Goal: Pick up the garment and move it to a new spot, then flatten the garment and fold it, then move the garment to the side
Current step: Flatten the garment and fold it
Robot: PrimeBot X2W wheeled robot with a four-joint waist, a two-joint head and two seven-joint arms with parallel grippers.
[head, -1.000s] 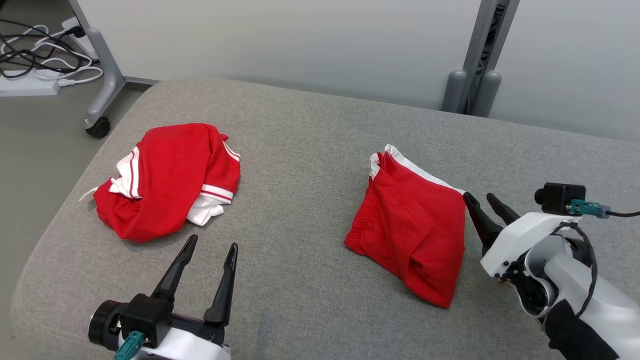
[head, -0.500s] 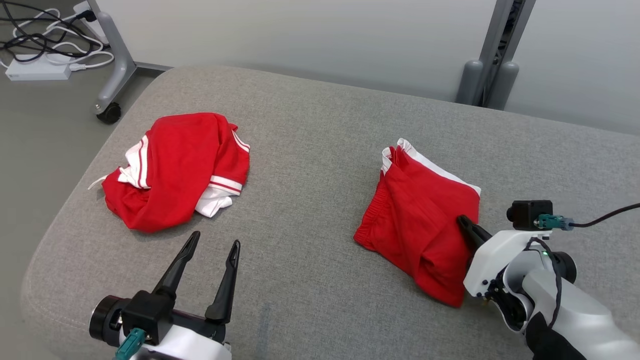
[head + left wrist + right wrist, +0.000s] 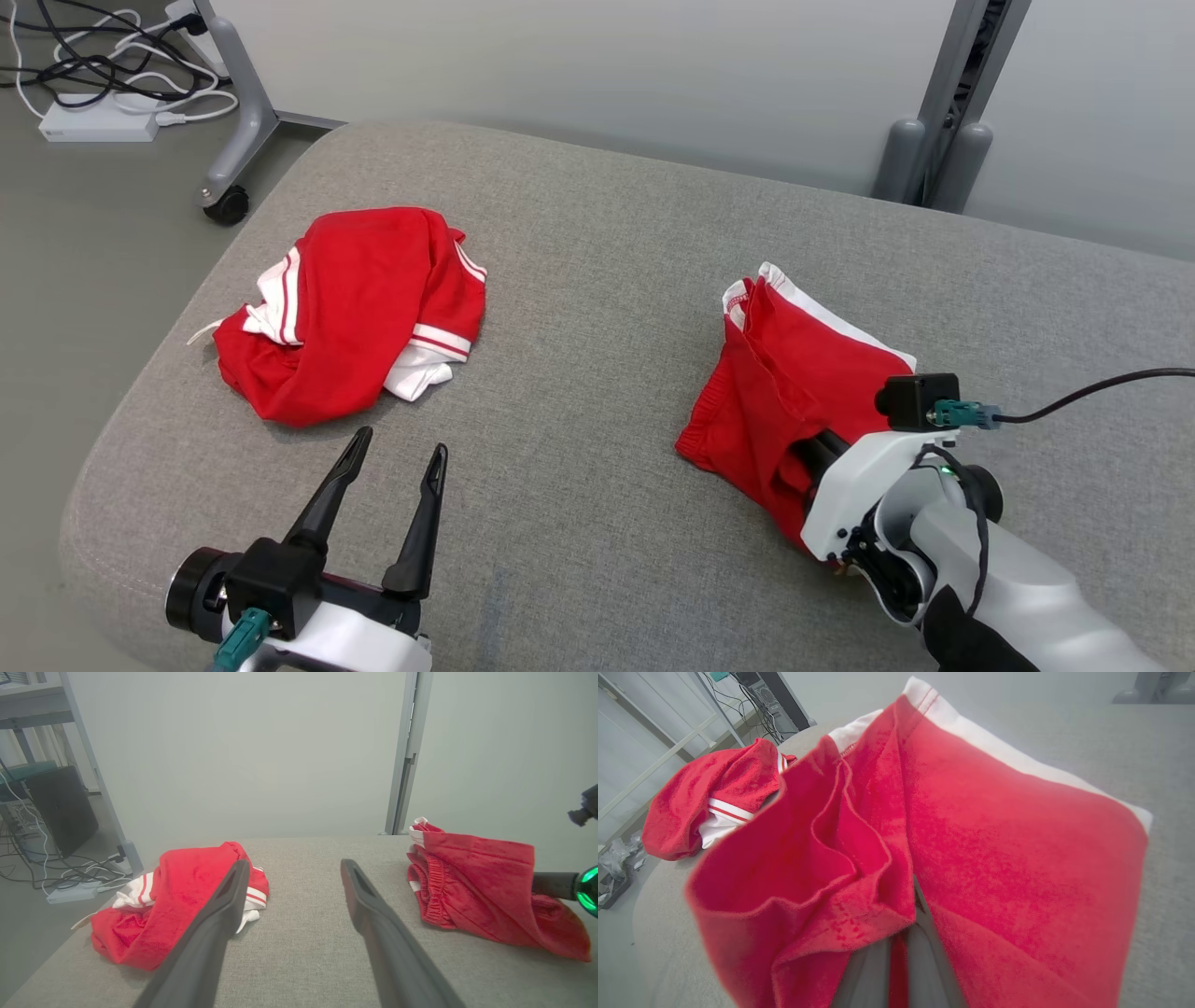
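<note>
Red garment [image 3: 784,373] between right jaws

On the bench [image 3: 597,280] a heap [image 3: 345,308] lies left, shorts [image 3: 794,373] right, well apart; left gripper [image 3: 400,441] before the heap, right gripper [image 3: 814,450] in the shorts' near edge.

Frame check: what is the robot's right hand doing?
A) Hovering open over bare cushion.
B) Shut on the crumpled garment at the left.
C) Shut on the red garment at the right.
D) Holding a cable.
C: the right hand is shut, with cloth of the red garment pinched between its fingers in the right wrist view.
</note>
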